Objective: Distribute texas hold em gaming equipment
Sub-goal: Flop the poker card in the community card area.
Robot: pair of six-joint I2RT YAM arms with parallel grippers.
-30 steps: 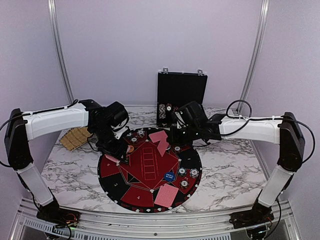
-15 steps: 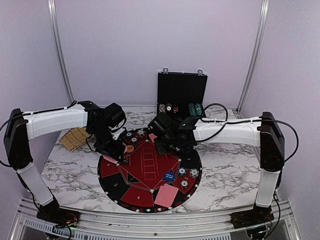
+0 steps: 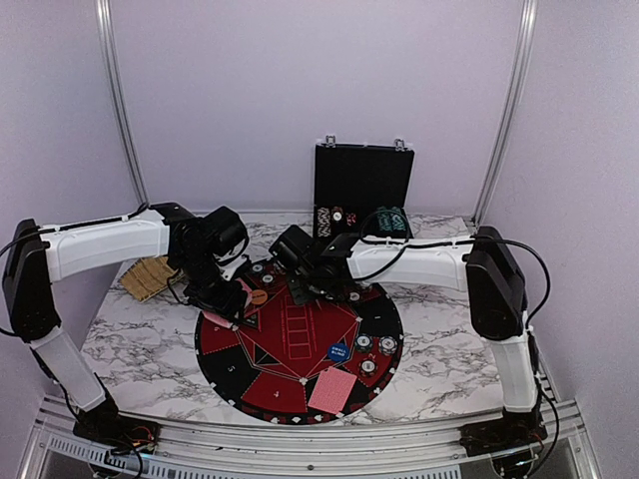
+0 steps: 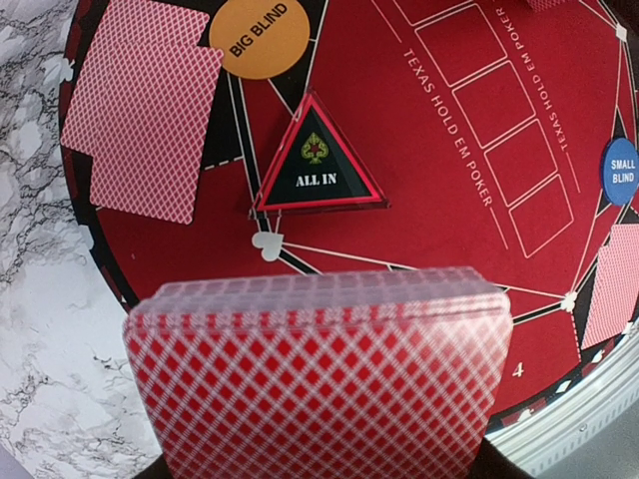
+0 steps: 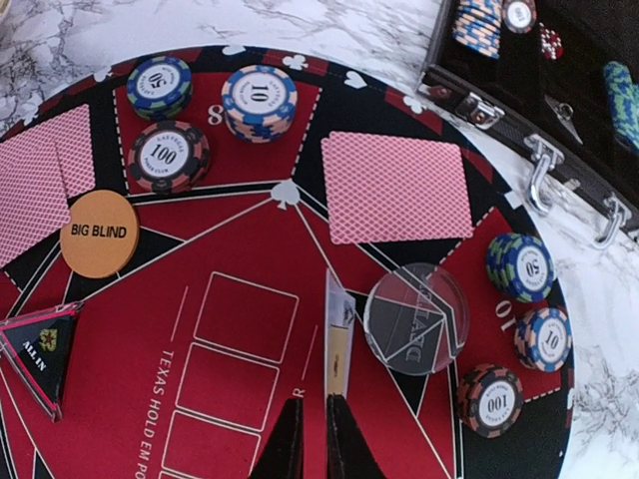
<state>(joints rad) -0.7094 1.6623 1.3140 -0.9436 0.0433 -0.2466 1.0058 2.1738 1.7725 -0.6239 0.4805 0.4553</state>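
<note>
Nearest us, a pair of red-backed cards [image 3: 330, 391] lies at the near rim of the round mat [image 3: 215, 339]. The blue small-blind disc [image 4: 621, 172] and a cluster of chips [image 3: 387, 345] sit just beyond, to the right.

Further in, the left gripper [image 3: 228, 297] hangs over the mat's left side, clamped on the deck [image 4: 319, 379], which fills the bottom of its wrist view. Below it lie the ALL IN triangle [image 4: 318, 165], the orange big-blind disc [image 4: 259, 38] and two dealt cards [image 4: 140, 115].

Past the centre, the right gripper [image 5: 316, 404] points down with its fingers a sliver apart. A single card [image 5: 337, 329] stands on edge against one of them; whether they grip it we cannot tell. The clear dealer disc [image 5: 416, 317] lies just beside that card, and chip stacks [image 5: 259, 102] mark the far seats. Spare chips [image 5: 477, 25] wait in the black case [image 3: 362, 185] at the back.

We judge the main risk to be that upright card. Let go on its edge, it may tip onto the dealer disc, flip face up, or slide into the chip stacks nearby. The deck is many loose cards in one grip, so a jolt could shed some onto the mat. The two wrists are near each other, and a careless swing by either could strike the other or sweep the discs.
</note>
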